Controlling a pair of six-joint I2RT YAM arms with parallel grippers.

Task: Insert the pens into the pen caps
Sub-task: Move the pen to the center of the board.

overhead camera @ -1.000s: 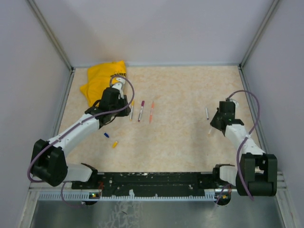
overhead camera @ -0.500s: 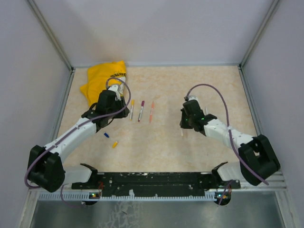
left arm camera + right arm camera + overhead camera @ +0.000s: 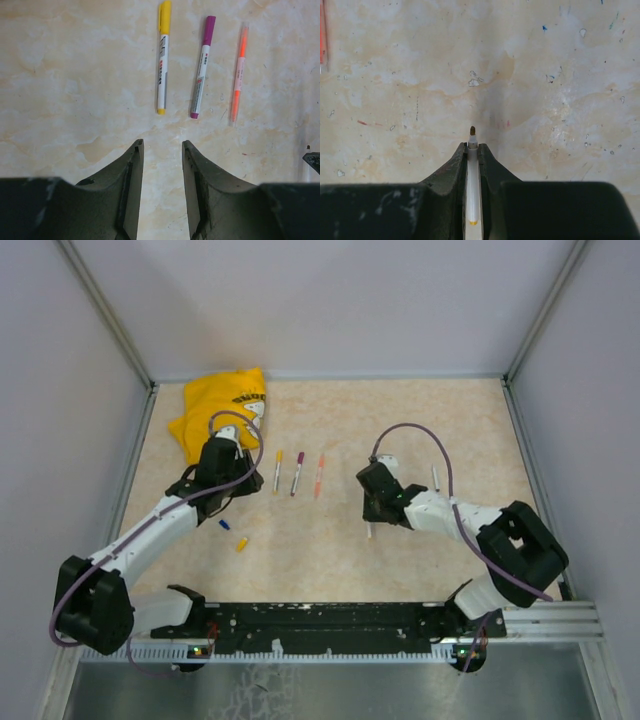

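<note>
My right gripper (image 3: 369, 519) (image 3: 472, 146) is shut on an uncapped white pen (image 3: 472, 175); its dark tip pokes out past the fingertips, low over the table. Three capped pens lie side by side: a yellow-capped one (image 3: 278, 469) (image 3: 162, 57), a purple-capped one (image 3: 297, 472) (image 3: 202, 67) and an orange one (image 3: 319, 476) (image 3: 238, 72). My left gripper (image 3: 247, 481) (image 3: 161, 145) stands open and holds nothing, just short of the yellow-capped pen. A loose blue cap (image 3: 224, 525) and a yellow cap (image 3: 241, 543) lie near the left arm. Another pen (image 3: 435, 477) lies at the right.
A crumpled yellow cloth (image 3: 215, 410) lies in the back left corner, behind the left wrist. Grey walls with metal posts close the table on three sides. The orange pen (image 3: 322, 35) shows at the left edge of the right wrist view.
The right arm has swung left from the table's right side to the middle, carrying its pen. The left gripper has drawn back a little from the capped pens.
</note>
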